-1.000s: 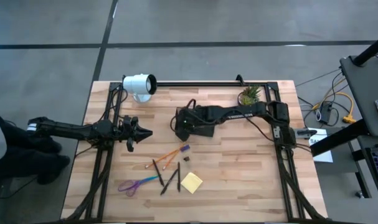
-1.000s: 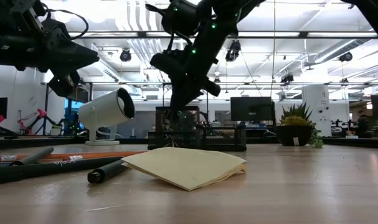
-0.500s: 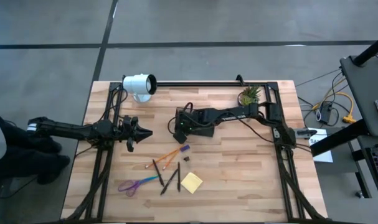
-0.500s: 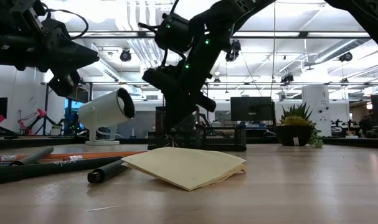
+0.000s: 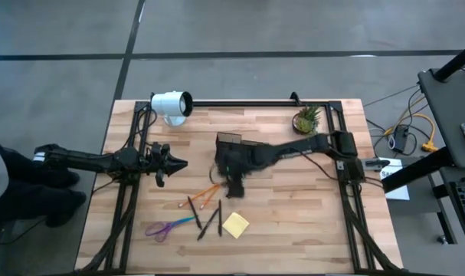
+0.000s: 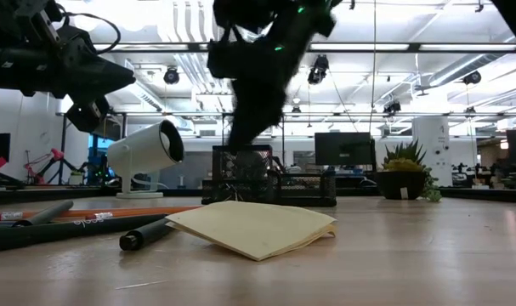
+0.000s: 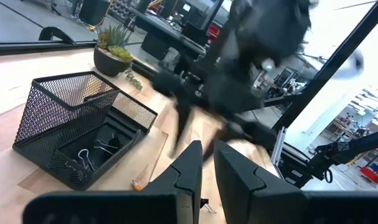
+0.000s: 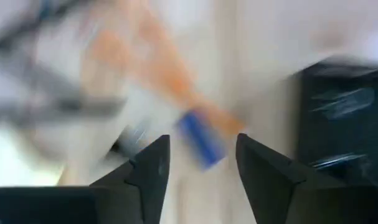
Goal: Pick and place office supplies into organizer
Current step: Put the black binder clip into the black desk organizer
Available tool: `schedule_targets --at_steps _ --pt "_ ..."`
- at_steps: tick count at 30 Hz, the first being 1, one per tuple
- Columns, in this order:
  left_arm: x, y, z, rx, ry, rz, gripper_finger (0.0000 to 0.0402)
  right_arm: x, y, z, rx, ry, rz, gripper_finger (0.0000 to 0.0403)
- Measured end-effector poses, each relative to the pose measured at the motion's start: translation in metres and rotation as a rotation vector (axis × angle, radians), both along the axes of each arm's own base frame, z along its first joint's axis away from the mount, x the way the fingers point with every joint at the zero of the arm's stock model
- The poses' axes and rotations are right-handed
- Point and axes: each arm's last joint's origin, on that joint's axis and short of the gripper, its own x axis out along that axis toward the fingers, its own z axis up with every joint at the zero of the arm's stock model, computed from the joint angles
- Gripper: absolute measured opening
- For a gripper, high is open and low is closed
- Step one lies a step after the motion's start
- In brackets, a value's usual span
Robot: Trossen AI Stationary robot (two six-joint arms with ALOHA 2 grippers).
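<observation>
Count taken from above, table centre as the dial. One organizer (image 5: 227,140) at centre. One lamp (image 5: 171,103) at 11 o'clock. One potted plant (image 5: 306,119) at 1 o'clock. One pair of scissors (image 5: 167,227) at 7 o'clock. One sticky-note pad (image 5: 235,225) at 6 o'clock. Orange pencils (image 5: 204,193): two, as far as I can tell. Dark pens (image 5: 220,220): three. Clips (image 7: 83,157) inside the organizer's low compartment: two visible.

The table (image 5: 293,215) at the frame's centre is showing pale wooden planks with a smooth, matt finish. The organizer (image 7: 83,134) is looking like black wire mesh, with thin metal clips (image 7: 92,155) lying inside. The sticky-note pad (image 6: 253,225) is showing matt yellow paper. The lamp (image 6: 147,151) is looking like smooth white plastic.
</observation>
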Motion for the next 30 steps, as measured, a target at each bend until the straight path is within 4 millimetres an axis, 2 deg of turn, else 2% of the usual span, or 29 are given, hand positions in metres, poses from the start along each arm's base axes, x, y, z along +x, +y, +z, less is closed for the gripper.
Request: schedule_targets --at_steps 4,8,12,18,30 --pt "0.0 0.0 0.0 0.001 0.003 0.0 0.0027 -0.004 0.025 -0.013 -0.01 0.072 0.036 0.0181" --pt "0.0 0.0 0.0 0.001 0.002 0.0 0.0027 -0.002 0.044 -0.021 0.007 0.059 -0.092 0.0182" --pt "0.0 0.0 0.0 0.0 0.001 0.0 0.0027 -0.003 0.052 -0.02 -0.002 0.04 -0.212 0.0183" --pt "0.0 0.0 0.0 0.001 0.003 0.0 0.0027 -0.004 0.066 -0.022 0.013 0.016 -0.268 0.0183" --pt "0.0 0.0 0.0 0.0 0.002 0.0 0.0027 0.002 0.086 -0.044 0.032 0.0 -0.268 0.0183"
